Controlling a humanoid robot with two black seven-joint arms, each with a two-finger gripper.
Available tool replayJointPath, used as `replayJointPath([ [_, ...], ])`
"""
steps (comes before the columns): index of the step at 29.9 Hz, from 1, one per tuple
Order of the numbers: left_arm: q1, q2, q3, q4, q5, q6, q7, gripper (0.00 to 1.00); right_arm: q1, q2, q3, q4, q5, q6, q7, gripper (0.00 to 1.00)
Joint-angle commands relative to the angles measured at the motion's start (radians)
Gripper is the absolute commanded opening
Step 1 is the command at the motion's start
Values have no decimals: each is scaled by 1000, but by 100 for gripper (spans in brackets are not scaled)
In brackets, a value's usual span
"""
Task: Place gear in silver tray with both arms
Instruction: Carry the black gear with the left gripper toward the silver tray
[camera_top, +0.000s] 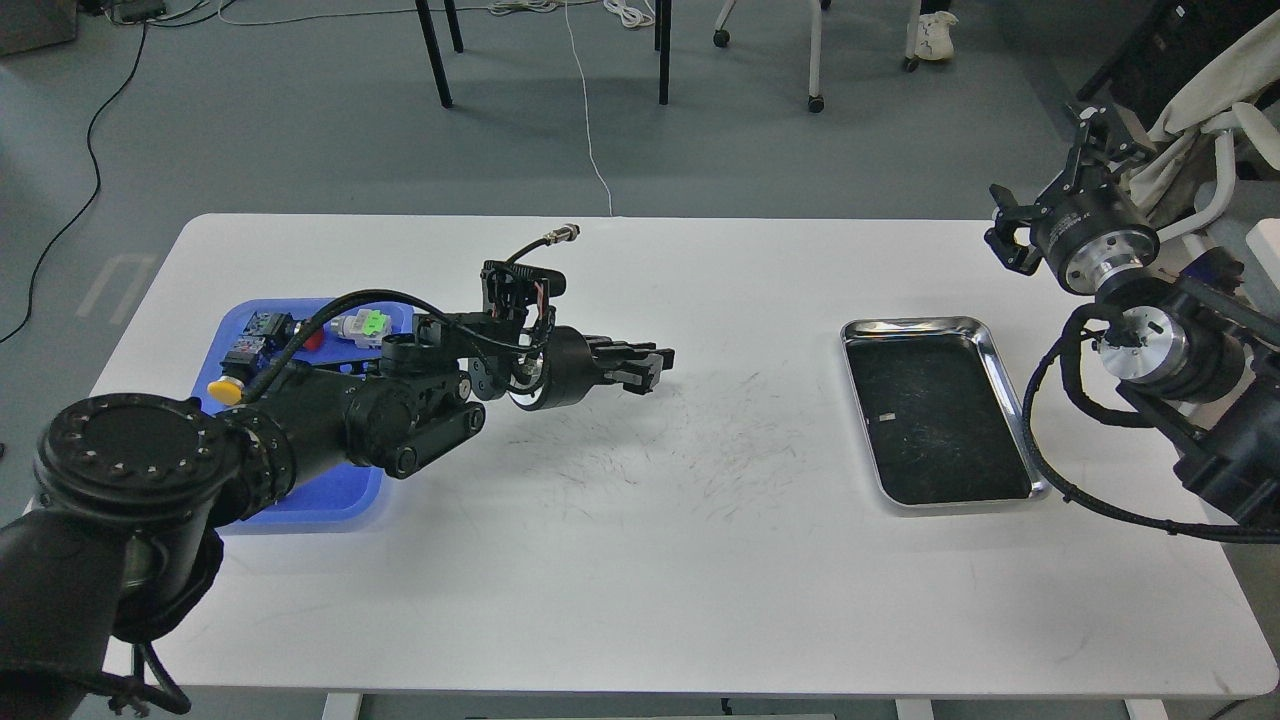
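The silver tray (1003, 380) lies flat on the right part of the white table, and its dark inner surface holds only a tiny pale speck. The gear does not show: my left arm covers most of the blue tray (345, 488) at the left. My left gripper (650, 367) reaches out low over the table's middle-left, pointing right, well short of the silver tray. Its fingers lie close together and nothing shows between them. My right gripper (1050, 185) hangs raised beyond the table's far right corner, with its fingers spread and empty.
The blue tray's uncovered part holds a yellow push button (226, 390), a green-and-white connector (364, 326) and a red part (313, 338). Chair legs and cables (588, 110) are on the floor behind the table. A cable loop (1080, 500) hangs from my right arm beside the silver tray.
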Motion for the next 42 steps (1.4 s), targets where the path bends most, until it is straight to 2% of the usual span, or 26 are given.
replayJointPath([
  [1, 9, 0, -8, -19, -8, 16, 0, 6, 0, 0, 0, 0, 0, 0, 1, 99],
  [4, 10, 0, -9, -93, 1, 53, 0, 6, -2, 0, 0, 0, 0, 0, 1, 99],
  [8, 24, 0, -5, -138, 5, 62, 0, 6, 0, 2, -11, -1, 1, 0, 1, 99],
  [23, 75, 0, -11, -248, 22, 102, 0, 6, 0, 0, -26, -1, 0, 0, 1, 99],
  [42, 127, 0, -25, -276, 21, 122, 0, 10, 0, -2, -28, -1, 0, 0, 1, 99],
])
